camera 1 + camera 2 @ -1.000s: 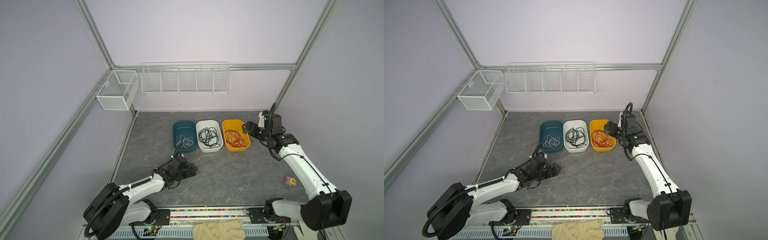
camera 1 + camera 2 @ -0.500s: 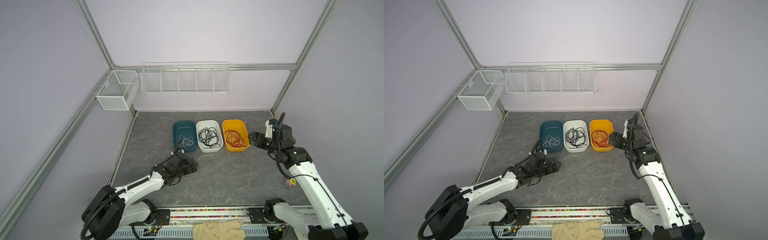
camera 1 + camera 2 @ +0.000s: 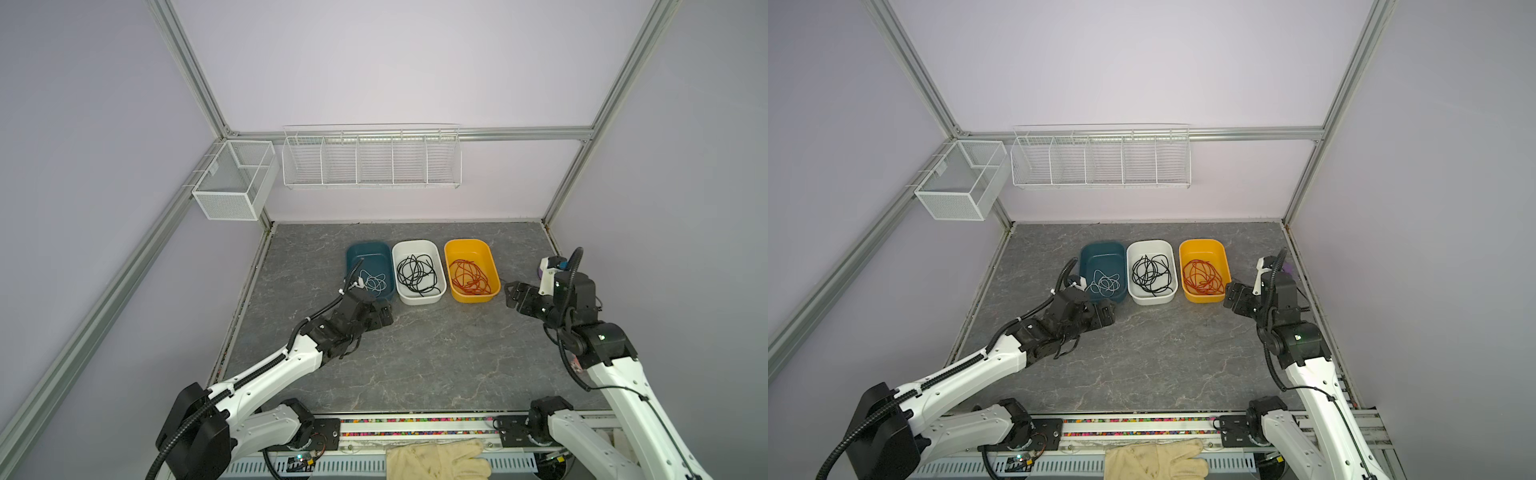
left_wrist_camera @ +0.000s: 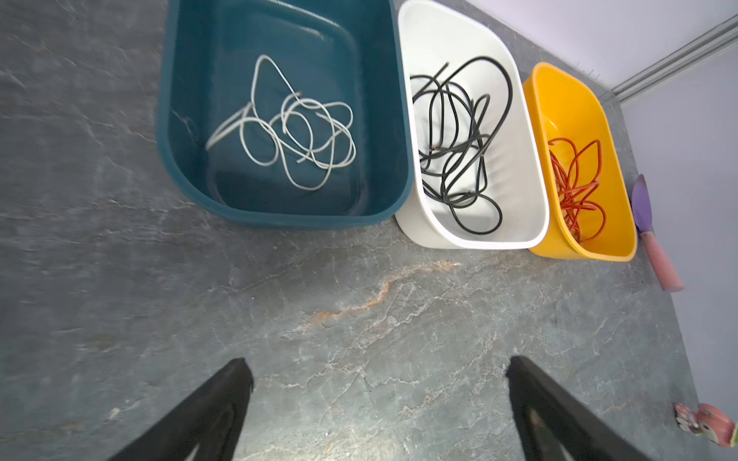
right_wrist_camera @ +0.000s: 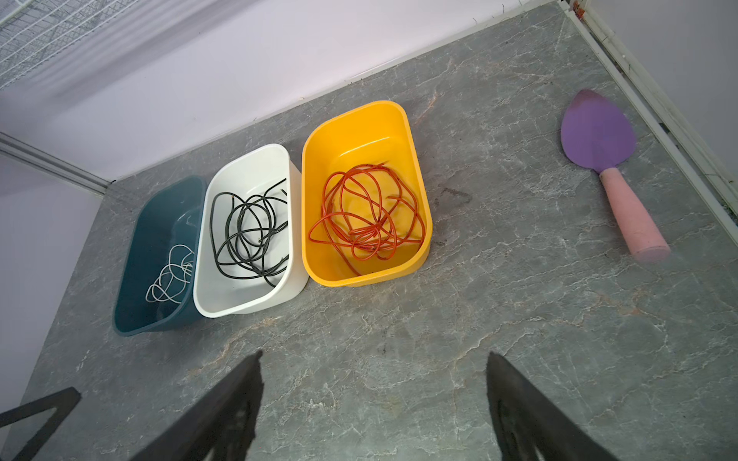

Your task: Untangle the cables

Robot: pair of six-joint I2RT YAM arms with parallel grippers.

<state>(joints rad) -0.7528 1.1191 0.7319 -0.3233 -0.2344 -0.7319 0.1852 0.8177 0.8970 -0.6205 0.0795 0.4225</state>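
The cables lie sorted by colour in three bins standing side by side. White cables [image 3: 374, 283] curl in the teal bin [image 3: 368, 246], black cables [image 3: 417, 274] in the white bin [image 3: 415, 243], red-orange cables [image 3: 471, 279] in the yellow bin [image 3: 467, 242]. My left gripper [image 3: 386, 314] hovers low over the table just in front of the teal bin; in the left wrist view the left gripper [image 4: 379, 371] is open with only bare table between its fingers. My right gripper [image 3: 512, 293] stands to the right of the yellow bin, and in the right wrist view the right gripper [image 5: 375, 359] is open and empty.
A purple spatula with a pink handle [image 5: 599, 135] lies by the right wall. A small pink toy [image 4: 705, 423] sits near the right edge. A beige glove [image 3: 440, 459] lies on the front rail. Two wire baskets [image 3: 372, 156] [image 3: 232, 183] hang on the walls.
My right gripper has drawn back from over the yellow bin toward the front right. My left gripper has edged forward toward the teal bin and opened a little wider.
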